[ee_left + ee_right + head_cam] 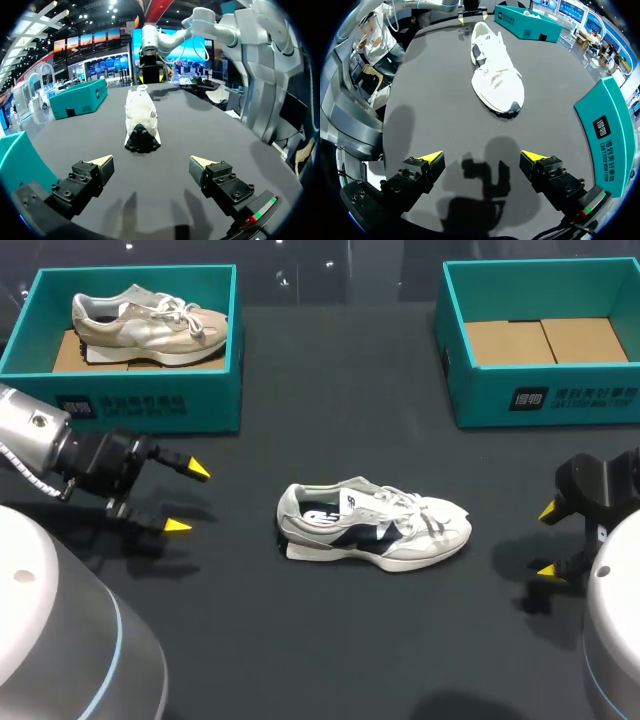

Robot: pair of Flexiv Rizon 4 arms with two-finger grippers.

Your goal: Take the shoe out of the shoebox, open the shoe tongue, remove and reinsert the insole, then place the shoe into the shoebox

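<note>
On matte black table [330, 430], white laced shoe [375, 527], right-hand rectangular teal shoebox [480, 402]

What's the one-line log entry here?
white sneaker: on table | right shoebox: empty | left gripper: open | right gripper: open

The left arm [30, 440] comes in from the left side, its silver forearm leading through a black wrist to the left hand [188, 498], which points toward the middle. Its 2 yellow-tipped fingers [102, 161] stand wide apart with nothing between them. The right arm [612, 600] enters from the right side, and the right hand [547, 540] points inward toward the left one. Its 2 fingers [434, 156] are likewise spread wide, gripping nothing. The 2 hands face each other, well apart.
</note>
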